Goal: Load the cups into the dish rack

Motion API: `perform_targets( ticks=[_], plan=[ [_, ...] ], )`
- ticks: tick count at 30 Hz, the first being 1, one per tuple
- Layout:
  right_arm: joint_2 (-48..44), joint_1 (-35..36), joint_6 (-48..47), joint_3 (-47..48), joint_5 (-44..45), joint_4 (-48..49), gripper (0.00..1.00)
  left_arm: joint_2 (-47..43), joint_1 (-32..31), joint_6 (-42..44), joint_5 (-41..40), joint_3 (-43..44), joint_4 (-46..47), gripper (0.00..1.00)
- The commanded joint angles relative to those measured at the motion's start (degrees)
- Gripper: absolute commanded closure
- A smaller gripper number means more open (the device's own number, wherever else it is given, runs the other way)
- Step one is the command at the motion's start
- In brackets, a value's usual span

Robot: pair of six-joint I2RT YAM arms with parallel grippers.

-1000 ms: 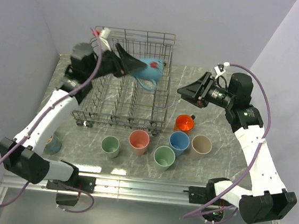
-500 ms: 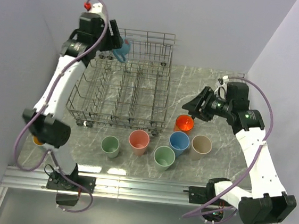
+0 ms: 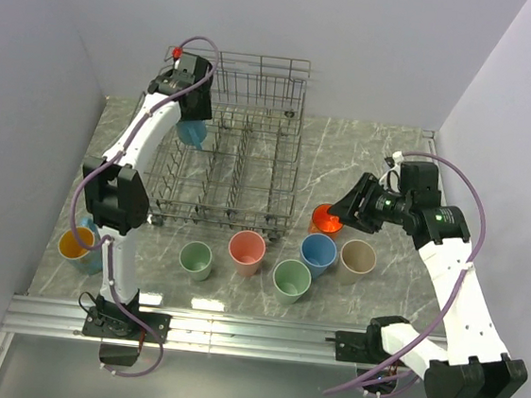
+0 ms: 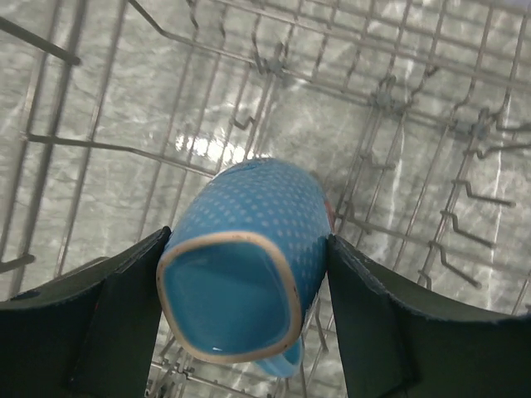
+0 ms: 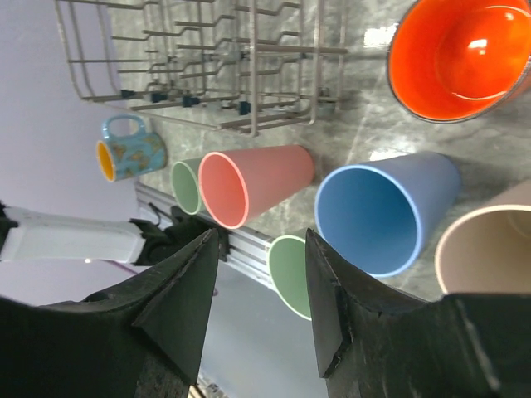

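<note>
My left gripper [image 3: 194, 123] is shut on a blue dotted mug [image 4: 249, 240], held tilted low inside the far left part of the grey wire dish rack [image 3: 249, 174]; the mug [image 3: 194, 135] also shows in the top view. My right gripper [image 3: 338, 210] is open and empty, just above the right side of the bright orange mug [image 3: 322, 221], which shows at the upper right of the right wrist view [image 5: 460, 58]. In front of the rack stand a green cup [image 3: 196, 259], a pink cup [image 3: 247, 252], a second green cup [image 3: 291, 281], a blue cup [image 3: 318, 254] and a beige cup [image 3: 357, 260].
A blue patterned mug with a yellow inside [image 3: 77, 242] lies at the table's left edge, beside the left arm's elbow. The rack's tall wire sides and tines [image 4: 390, 99] surround the left gripper. Walls close in left, back and right.
The left arm has swung the blue mug from above the rack's back left corner down into the rack. The right gripper has dropped lower toward the orange mug.
</note>
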Motion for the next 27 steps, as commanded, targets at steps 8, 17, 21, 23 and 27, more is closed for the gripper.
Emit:
perform_targets(
  ticks=[8, 17, 21, 23, 27],
  plan=[
    [2.5, -0.2, -2.3, 2.7, 2.5, -0.1, 0.48, -4.6, 1.9, 1.5, -7.0, 6.9, 3.6, 1.0],
    [5.3, -0.2, -3.3, 2.9, 3.1, -0.5, 0.5, 1.8, 3.7, 0.0, 1.1, 5.1, 2.7, 1.0],
    [6.2, -0.3, -4.4, 4.1, 3.8, -1.5, 0.5, 5.0, 3.9, -1.2, 3.6, 6.4, 2.4, 1.0],
    [6.7, -0.3, -5.0, 4.7, 4.3, -1.9, 0.51, 6.5, 3.9, -1.5, 4.4, 6.9, 2.0, 1.0],
    [7.1, -0.3, -5.5, 5.4, 5.2, -2.6, 0.51, 8.5, 4.0, -1.9, 5.6, 6.9, 0.6, 0.98]
  ],
)
